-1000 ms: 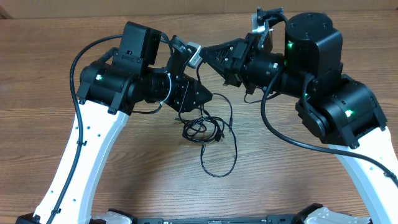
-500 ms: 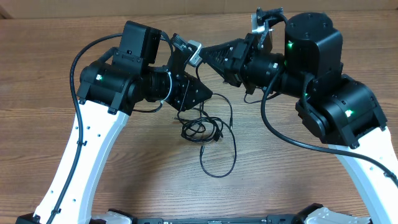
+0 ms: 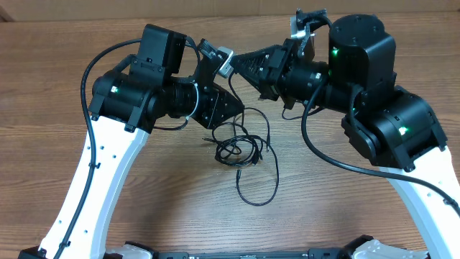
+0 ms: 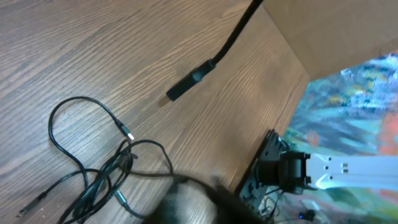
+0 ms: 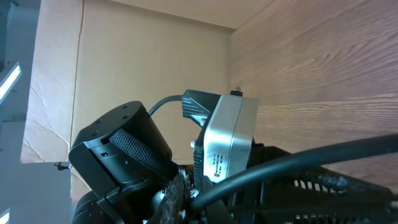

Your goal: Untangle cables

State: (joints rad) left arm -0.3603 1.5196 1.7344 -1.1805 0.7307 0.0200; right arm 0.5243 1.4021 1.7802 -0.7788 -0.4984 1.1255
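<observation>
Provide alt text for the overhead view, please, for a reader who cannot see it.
A small tangle of thin black cables lies on a wooden table, one long loop trailing below it. Black-and-white robot arms lean in from both sides: the left arm with the left gripper at the tangle's upper edge, the right arm with the right gripper farther up, away from the tangle.

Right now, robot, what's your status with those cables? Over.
Left gripper at the cables, grip unclear. Right gripper shut, beside left wrist camera. Cables knotted on table. Nothing else in the way.
</observation>
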